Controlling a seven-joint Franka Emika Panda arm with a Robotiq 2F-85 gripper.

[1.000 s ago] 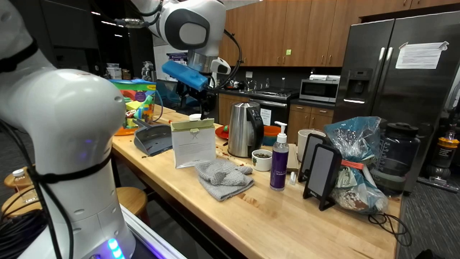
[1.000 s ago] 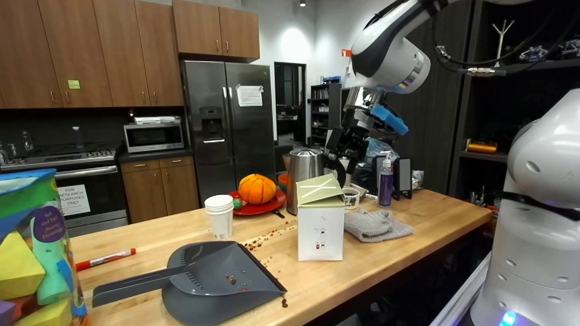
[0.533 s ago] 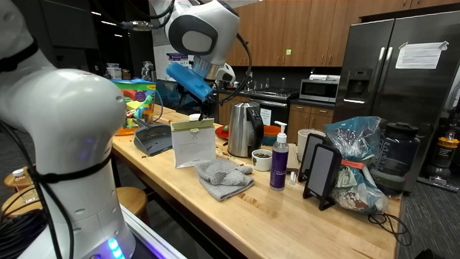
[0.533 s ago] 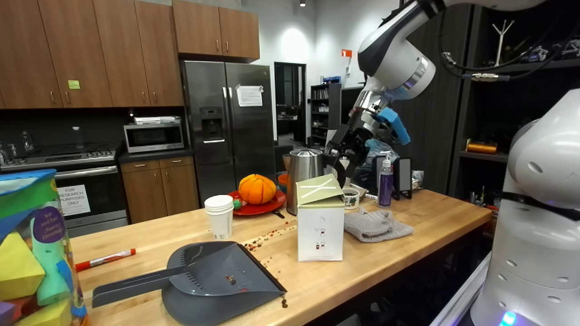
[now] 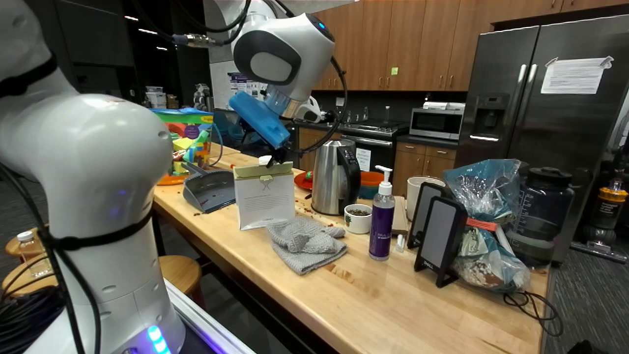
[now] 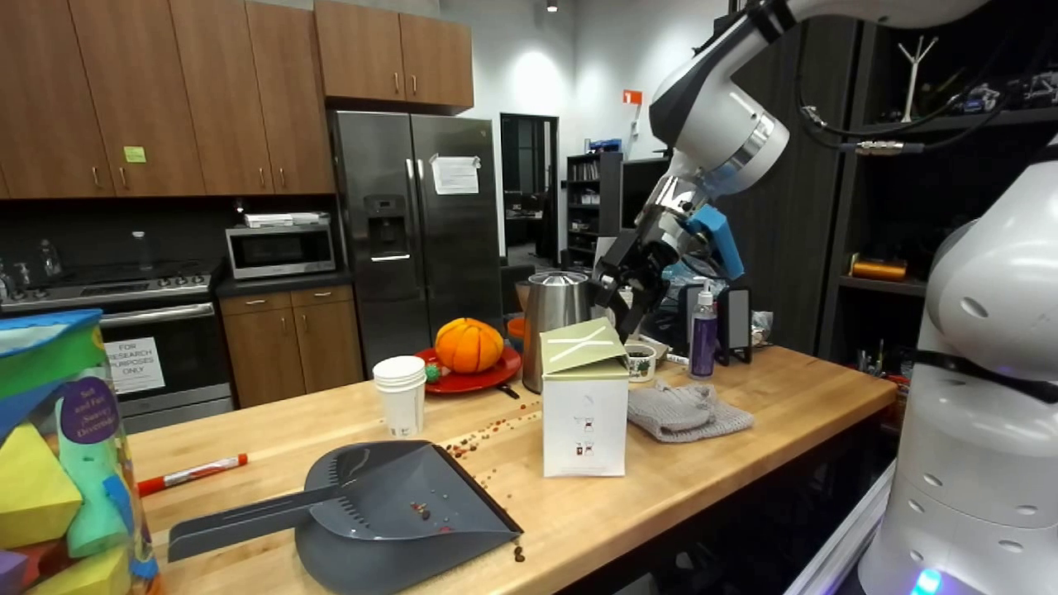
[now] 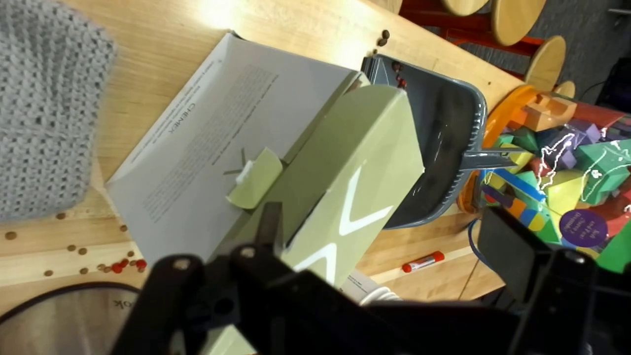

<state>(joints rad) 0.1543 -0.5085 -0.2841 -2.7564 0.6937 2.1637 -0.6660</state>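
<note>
A white box (image 5: 265,201) with a pale green lid stands upright on the wooden table in both exterior views. White tape forms a cross on its lid (image 7: 365,197), which looks partly raised. My gripper (image 6: 620,318) hangs tilted just over and behind the box, beside the steel kettle (image 6: 555,318). In the wrist view the gripper (image 7: 387,229) is spread wide with nothing held. One of its fingers (image 7: 270,224) overlaps the lid; whether they touch I cannot tell. The other finger (image 7: 510,251) is well away, over the table's far part.
Near the box lie a grey dustpan (image 6: 397,504) and a grey cloth (image 5: 307,243). Around them are paper cups (image 6: 400,397), a red marker (image 7: 423,262), a pumpkin (image 6: 469,345) on a red plate, a pump bottle (image 5: 382,226), a small bowl (image 5: 357,223) and a bag of blocks (image 7: 581,187).
The arm's wrist has swung and tilted further, so the gripper leans more. Its fingertips have come slightly lower, nearer the box's lid. Box and other table items stay where they were.
</note>
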